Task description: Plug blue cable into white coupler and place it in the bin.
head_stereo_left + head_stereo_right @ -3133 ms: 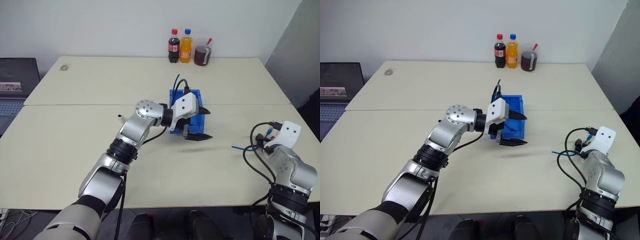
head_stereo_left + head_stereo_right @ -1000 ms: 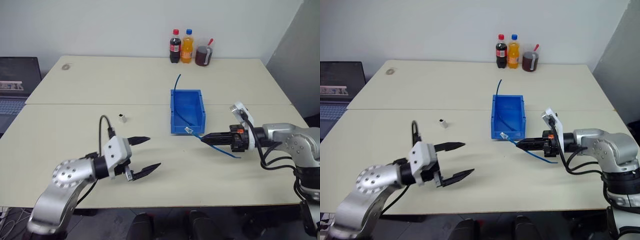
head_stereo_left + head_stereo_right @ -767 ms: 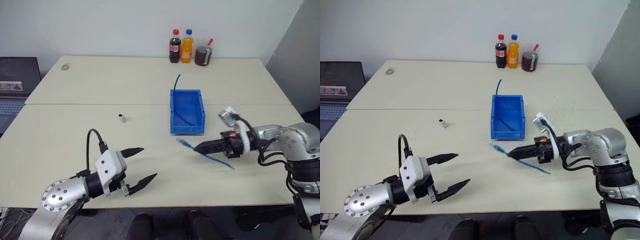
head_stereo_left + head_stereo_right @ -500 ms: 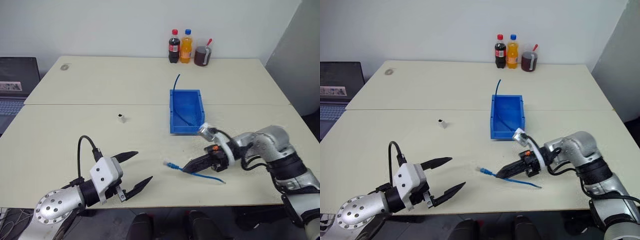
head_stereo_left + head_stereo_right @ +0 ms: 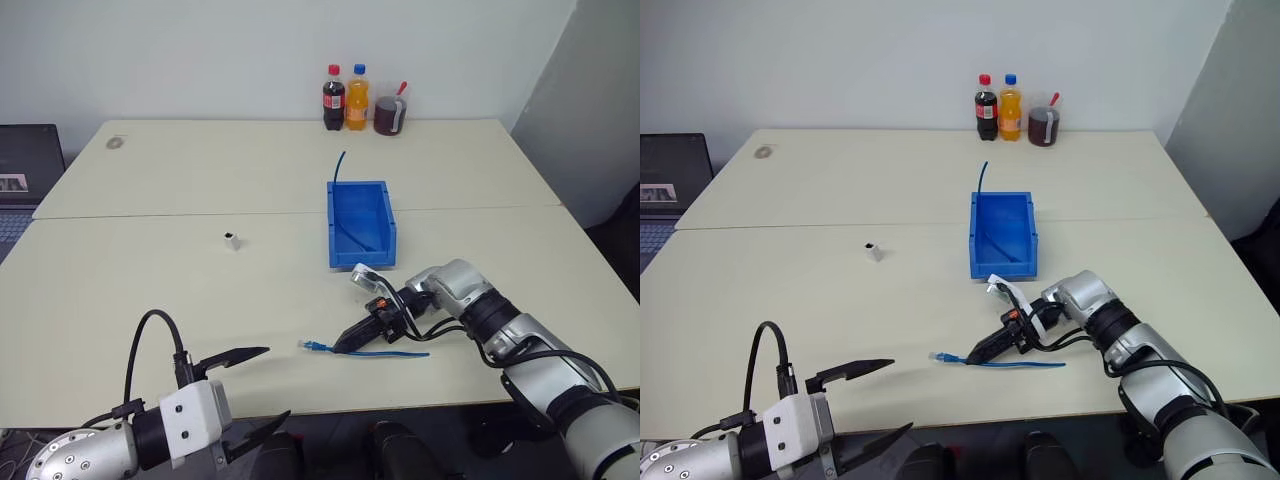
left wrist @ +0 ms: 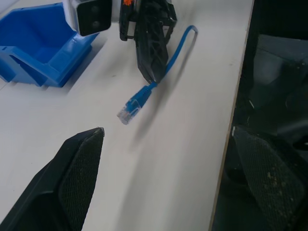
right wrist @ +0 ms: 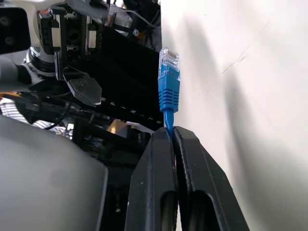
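Broad cream-coloured bench (image 5: 150,290), spanning most of the head view. Blue plastic rectangular bin (image 5: 384,232) with sloped walls, just above the middle of the frame, a thin darker blue cord rising from its far end. Rigid and light by the look of it, unlikely to shift unless knocked.

Left tool (image 5: 245,392), two black fingers spread wide with nothing between them, at the lower left of the frame near the bench's front edge.

Right tool (image 5: 345,346), black fingers pressed together and pinching the thin light-blue flexible cable (image 5: 385,352) a short way behind its plug, lower centre of the frame. Clear plug (image 5: 307,345) jutting out past the fingertips toward the left, the rest of the cord trailing to the right in a loose curve along the bench.

Cable judged light and limp: sags freely, offers no stiffness for pushing. Short stub ahead of the grip looks firm enough to steer the plug. Best hold close behind the plug boot, as now; a grip further back would likely let the tip droop and wander. Latch tab on the plug probably fragile.

Tiny white boxy plastic coupler (image 5: 232,241), alone at centre left of the frame, well apart from both tools. Very light, likely to skid or tip when pushed; needs clamping across its flat sides, socket left clear.
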### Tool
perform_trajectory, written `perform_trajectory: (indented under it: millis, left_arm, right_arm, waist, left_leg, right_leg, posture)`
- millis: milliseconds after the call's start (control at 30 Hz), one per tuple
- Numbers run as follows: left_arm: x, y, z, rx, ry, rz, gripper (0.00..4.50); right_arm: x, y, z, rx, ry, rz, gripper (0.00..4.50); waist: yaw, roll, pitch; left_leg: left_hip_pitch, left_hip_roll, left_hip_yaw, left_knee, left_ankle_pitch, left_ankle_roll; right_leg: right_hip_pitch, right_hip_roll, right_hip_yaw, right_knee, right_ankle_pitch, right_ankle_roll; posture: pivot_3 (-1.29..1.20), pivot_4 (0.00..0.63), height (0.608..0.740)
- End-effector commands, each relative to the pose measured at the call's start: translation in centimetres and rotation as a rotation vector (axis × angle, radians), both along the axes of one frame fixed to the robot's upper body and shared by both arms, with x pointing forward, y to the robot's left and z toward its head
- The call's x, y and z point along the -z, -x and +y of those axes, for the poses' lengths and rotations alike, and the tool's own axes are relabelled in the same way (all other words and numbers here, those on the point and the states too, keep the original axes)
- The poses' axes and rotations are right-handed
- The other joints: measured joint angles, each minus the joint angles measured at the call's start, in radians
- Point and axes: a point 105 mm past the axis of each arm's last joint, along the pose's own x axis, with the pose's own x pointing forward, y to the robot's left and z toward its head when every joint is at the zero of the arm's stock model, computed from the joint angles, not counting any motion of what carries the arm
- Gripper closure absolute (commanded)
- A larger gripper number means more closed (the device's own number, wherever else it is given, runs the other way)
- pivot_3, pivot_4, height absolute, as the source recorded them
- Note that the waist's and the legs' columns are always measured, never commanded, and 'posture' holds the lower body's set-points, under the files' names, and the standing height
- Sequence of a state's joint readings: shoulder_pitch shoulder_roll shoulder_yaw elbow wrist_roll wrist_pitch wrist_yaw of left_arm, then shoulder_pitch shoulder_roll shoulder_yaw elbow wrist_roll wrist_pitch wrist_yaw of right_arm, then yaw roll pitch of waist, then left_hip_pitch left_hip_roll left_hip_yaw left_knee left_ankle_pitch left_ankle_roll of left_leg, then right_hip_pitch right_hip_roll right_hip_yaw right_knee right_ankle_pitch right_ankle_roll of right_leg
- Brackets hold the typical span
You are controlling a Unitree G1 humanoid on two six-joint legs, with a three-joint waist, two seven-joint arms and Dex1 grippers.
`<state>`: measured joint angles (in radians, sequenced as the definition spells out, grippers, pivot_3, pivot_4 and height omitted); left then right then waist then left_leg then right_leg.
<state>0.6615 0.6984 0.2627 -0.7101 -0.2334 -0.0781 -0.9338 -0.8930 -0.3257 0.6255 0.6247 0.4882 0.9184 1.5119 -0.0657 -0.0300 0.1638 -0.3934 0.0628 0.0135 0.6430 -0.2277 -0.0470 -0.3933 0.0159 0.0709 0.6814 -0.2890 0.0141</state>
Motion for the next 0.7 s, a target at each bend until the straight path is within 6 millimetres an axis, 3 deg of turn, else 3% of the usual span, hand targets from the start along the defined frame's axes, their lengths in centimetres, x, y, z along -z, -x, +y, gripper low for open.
perform_trajectory:
  millis: [33, 333, 433, 533, 600, 700]
  left_arm:
    - [-0.3, -0.1, 0.0, 0.020, -0.005, -0.036, 0.00]
    - [-0.6, -1.7, 0.1, 0.028, 0.011, -0.048, 0.00]
    - [-0.7, -2.1, 0.1, 0.028, 0.013, -0.050, 0.00]
    - [-0.4, -2.1, 0.8, 0.002, 0.008, -0.038, 0.00]
    - [-0.1, -1.9, 1.3, -0.016, 0.002, -0.023, 0.00]
    - [0.6, -2.1, 2.6, -0.062, 0.005, 0.028, 0.00]
  right_arm:
    - [1.7, -1.8, -1.5, 0.080, 0.072, -0.063, 4.49]
    - [1.1, -3.5, -3.0, 0.175, 0.063, -0.094, 2.28]
    - [-0.6, -5.4, -4.1, 0.293, 0.038, -0.195, 1.63]
    - [-3.7, -6.1, -5.9, 0.343, -0.021, -0.381, 0.94]
    - [-5.3, -5.4, -6.7, 0.352, -0.044, -0.496, 0.94]
    - [-5.8, -1.8, -7.8, 0.298, -0.021, -0.738, 0.94]
  waist:
    - [-0.002, 0.000, 0.000]
    - [0.008, -0.002, -0.001]
    - [0.009, 0.000, 0.000]
    - [0.013, 0.003, 0.002]
    - [0.016, 0.003, 0.002]
    - [0.017, 0.004, 0.002]
  left_leg:
    - [0.002, 0.000, 0.000, 0.000, 0.000, 0.000]
    - [0.006, -0.001, 0.001, -0.001, -0.001, -0.001]
    - [-0.003, -0.002, 0.003, 0.000, -0.002, -0.002]
    - [-0.009, -0.001, 0.004, -0.001, -0.002, -0.002]
    - [-0.014, -0.002, 0.005, -0.001, -0.002, -0.002]
    - [-0.020, -0.001, 0.003, -0.002, -0.002, -0.002]
  right_leg:
    - [0.002, 0.000, 0.001, 0.000, -0.001, -0.001]
    - [0.004, -0.002, 0.001, 0.000, -0.002, -0.003]
    - [0.001, -0.002, 0.001, -0.001, 0.000, 0.001]
    - [-0.005, -0.001, 0.000, 0.000, 0.004, 0.007]
    - [-0.011, -0.001, 0.000, 0.000, 0.003, 0.009]
    - [-0.015, 0.000, -0.001, 0.000, 0.002, 0.009]
  posture:
    - [0.00, 0.150, 0.740]
    - [0.00, 0.150, 0.740]
    - [0.00, 0.150, 0.740]
    - [0.00, 0.150, 0.740]
    - [0.00, 0.150, 0.740]
    - [0.00, 0.150, 0.740]
